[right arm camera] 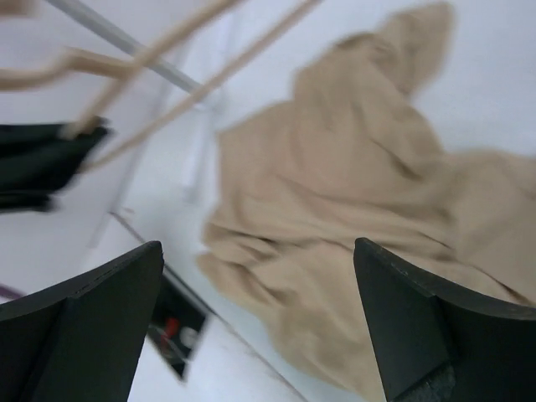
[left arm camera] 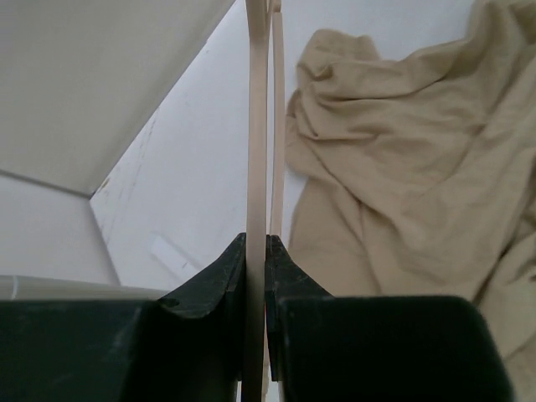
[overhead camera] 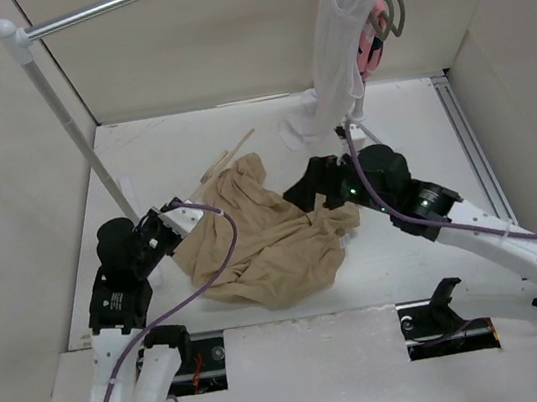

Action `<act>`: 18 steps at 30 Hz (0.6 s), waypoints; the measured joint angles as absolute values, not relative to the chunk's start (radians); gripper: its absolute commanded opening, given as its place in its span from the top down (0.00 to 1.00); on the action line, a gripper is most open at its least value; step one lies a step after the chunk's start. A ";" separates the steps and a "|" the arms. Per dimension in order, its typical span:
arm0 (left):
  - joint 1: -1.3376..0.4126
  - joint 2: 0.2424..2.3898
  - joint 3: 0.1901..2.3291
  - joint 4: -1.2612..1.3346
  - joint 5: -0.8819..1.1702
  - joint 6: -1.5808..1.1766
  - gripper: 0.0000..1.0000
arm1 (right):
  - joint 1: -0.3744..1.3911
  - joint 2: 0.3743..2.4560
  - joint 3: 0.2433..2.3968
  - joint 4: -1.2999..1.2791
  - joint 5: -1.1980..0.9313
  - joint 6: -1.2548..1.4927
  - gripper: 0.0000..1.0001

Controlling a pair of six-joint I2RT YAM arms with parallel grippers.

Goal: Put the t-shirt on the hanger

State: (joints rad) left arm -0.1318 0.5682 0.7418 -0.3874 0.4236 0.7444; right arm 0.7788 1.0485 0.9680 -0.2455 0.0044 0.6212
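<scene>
We see the t-shirt (overhead camera: 269, 239) lying crumpled in a heap on the middle of the desk (overhead camera: 419, 128), not yet on the hanger (left arm camera: 256, 151). The hanger's slim pale bar runs from the near left toward the back, along the shirt's left edge. The left tool (left arm camera: 257, 251) is clenched on it, both fingers pressed against the wood. The right tool (right arm camera: 258, 251) hangs over the shirt's right side, released, jaws spread wide with nothing between them; its wrist view is blurred. At the back right a white sleeveless top (overhead camera: 333, 60) and a small pink garment (overhead camera: 369, 52) hang from grey hangers (overhead camera: 391, 3), the top's lower end reaching the desk. A metal rail (overhead camera: 118, 3) crosses the back left.
</scene>
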 measured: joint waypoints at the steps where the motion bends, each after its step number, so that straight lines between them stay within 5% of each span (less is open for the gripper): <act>1: -0.132 0.578 0.734 -0.373 0.393 0.754 1.00 | 0.813 1.089 1.001 -0.204 0.013 0.651 0.00; 9: -0.131 0.691 0.782 -0.320 0.315 0.693 1.00 | 0.971 1.582 1.423 -0.056 0.043 0.755 0.01; 18: -0.131 0.627 0.797 -0.327 0.331 0.631 1.00 | 0.979 1.764 1.536 0.027 0.049 0.857 0.07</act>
